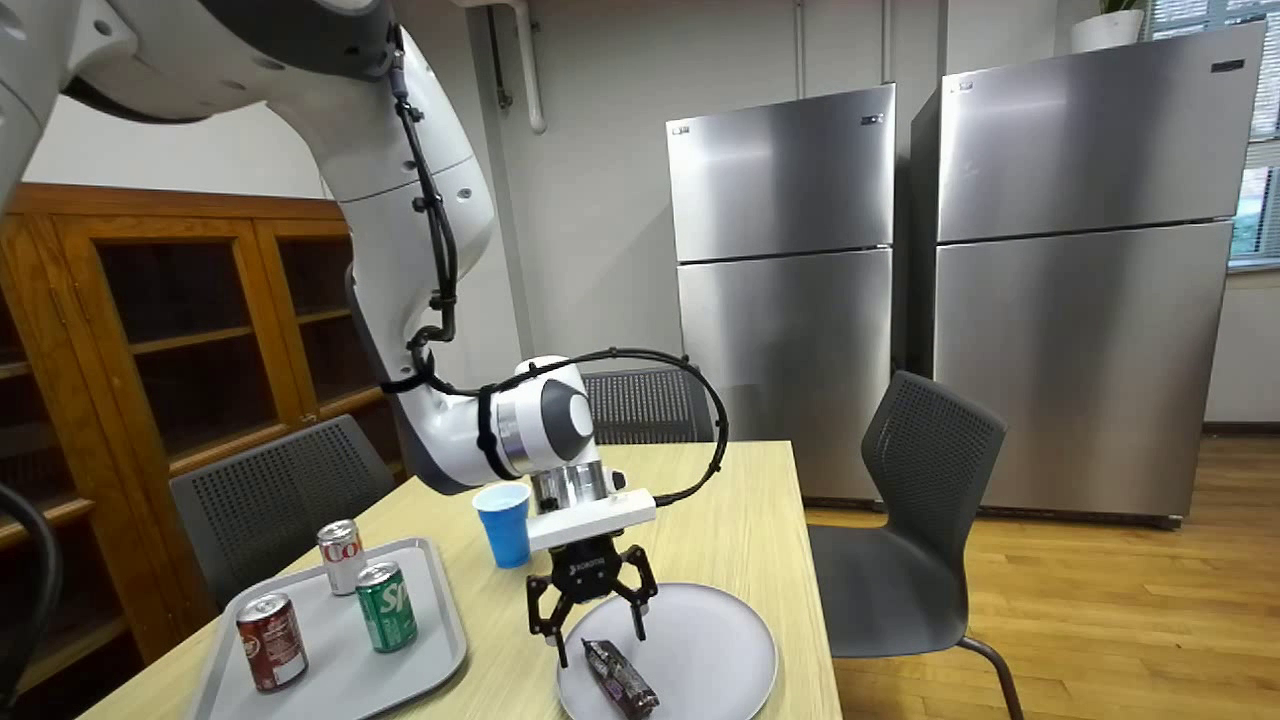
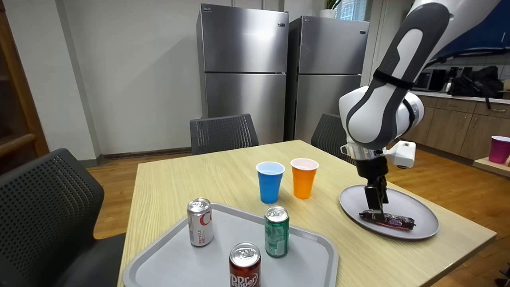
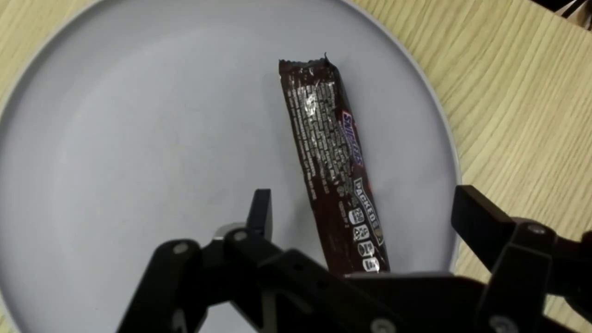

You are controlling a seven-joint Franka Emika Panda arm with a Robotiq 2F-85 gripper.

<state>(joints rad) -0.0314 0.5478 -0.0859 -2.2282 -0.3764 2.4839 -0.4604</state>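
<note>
A dark brown Snickers bar (image 3: 330, 162) lies flat on the round grey plate (image 3: 138, 138), toward its right side in the wrist view. My gripper (image 3: 367, 208) points down over the plate with its jaws wide apart. One finger is on either side of the bar, and plate surface shows between the bar and each finger. The bar's lower end is hidden behind the gripper body. Both exterior views also show the bar (image 1: 622, 682) (image 2: 394, 221), with the gripper (image 1: 601, 646) just above or beside it. How high the fingertips hang over the plate is hard to tell.
A grey tray (image 1: 430, 590) carries a Diet Coke can (image 2: 200, 223), a green Sprite can (image 2: 277, 233) and a Dr Pepper can (image 1: 272, 642). A blue cup (image 2: 270, 183) and an orange cup (image 2: 305, 179) stand between tray and plate. Chairs (image 1: 900, 540) surround the table.
</note>
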